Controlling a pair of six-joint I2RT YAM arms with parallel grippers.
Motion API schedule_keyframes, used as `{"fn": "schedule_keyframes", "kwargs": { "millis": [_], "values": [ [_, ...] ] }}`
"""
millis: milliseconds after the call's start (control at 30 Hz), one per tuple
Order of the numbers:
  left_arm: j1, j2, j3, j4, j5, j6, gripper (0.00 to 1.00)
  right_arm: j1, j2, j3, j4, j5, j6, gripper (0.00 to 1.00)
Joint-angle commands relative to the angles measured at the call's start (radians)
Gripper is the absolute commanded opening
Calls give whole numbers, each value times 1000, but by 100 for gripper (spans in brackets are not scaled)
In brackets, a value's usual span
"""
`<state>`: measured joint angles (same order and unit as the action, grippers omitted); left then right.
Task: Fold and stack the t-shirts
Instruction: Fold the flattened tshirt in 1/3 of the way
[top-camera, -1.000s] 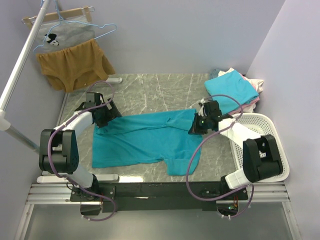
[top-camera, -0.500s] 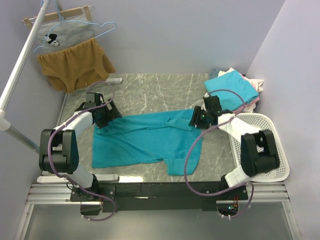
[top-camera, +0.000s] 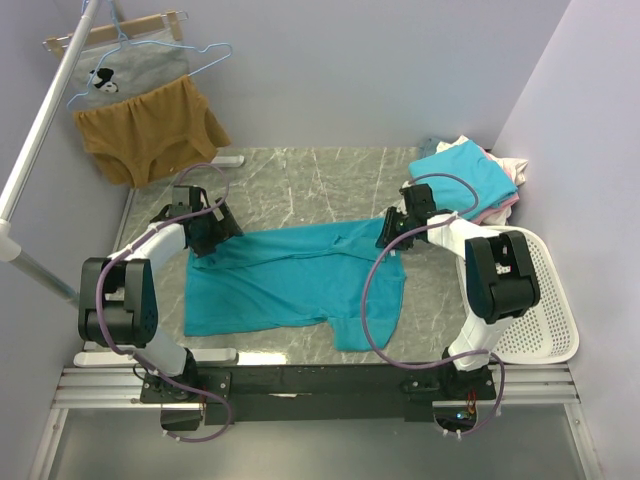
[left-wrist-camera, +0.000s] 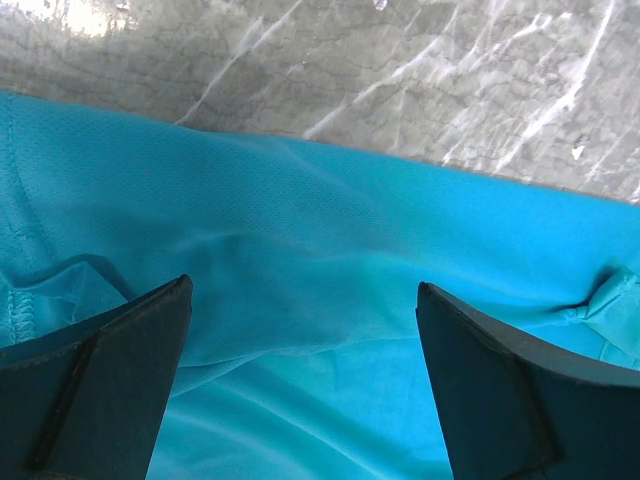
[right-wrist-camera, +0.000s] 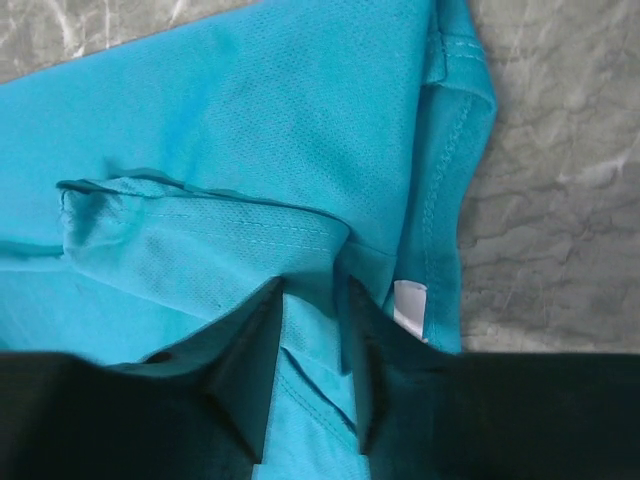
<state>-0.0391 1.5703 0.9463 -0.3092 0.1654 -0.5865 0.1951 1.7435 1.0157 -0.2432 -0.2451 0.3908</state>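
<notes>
Right fingers (right-wrist-camera: 245, 385) edged back, closing on teal t-shirt (top-camera: 290, 275) (left fingers (left-wrist-camera: 100, 390) straddle it).

Robotics lab test cell staged as a laundry corner. Plain lilac walls (top-camera: 350, 70) box in a grey marble-patterned desk (top-camera: 300, 190). A white-and-black left robot arm (top-camera: 118, 300) and a matching right robot arm (top-camera: 497, 280) are bolted to a black base rail (top-camera: 320, 378). A metal clothes pole (top-camera: 40, 130), a white plastic laundry basket (top-camera: 555, 320) and a pile of pastel cotton t-shirts (top-camera: 470, 175) dress the set.
</notes>
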Motion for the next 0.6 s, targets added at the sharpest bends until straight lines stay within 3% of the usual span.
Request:
{"fn": "schedule_keyframes", "kwargs": {
  "millis": [0, 167, 267, 567],
  "values": [
    [-2, 14, 11, -2, -9, 22, 99, -20, 17, 24, 45, -46, -24, 32],
    [-4, 17, 8, 5, -7, 20, 99, -25, -1, 15, 53, -78, -35, 8],
    [-4, 23, 9, 5, 0, 19, 99, -23, -36, 1, 36, -121, -46, 0],
    [-4, 25, 0, 13, 2, 22, 99, 4, -269, -184, -120, -137, -44, 0]
  ]
}}
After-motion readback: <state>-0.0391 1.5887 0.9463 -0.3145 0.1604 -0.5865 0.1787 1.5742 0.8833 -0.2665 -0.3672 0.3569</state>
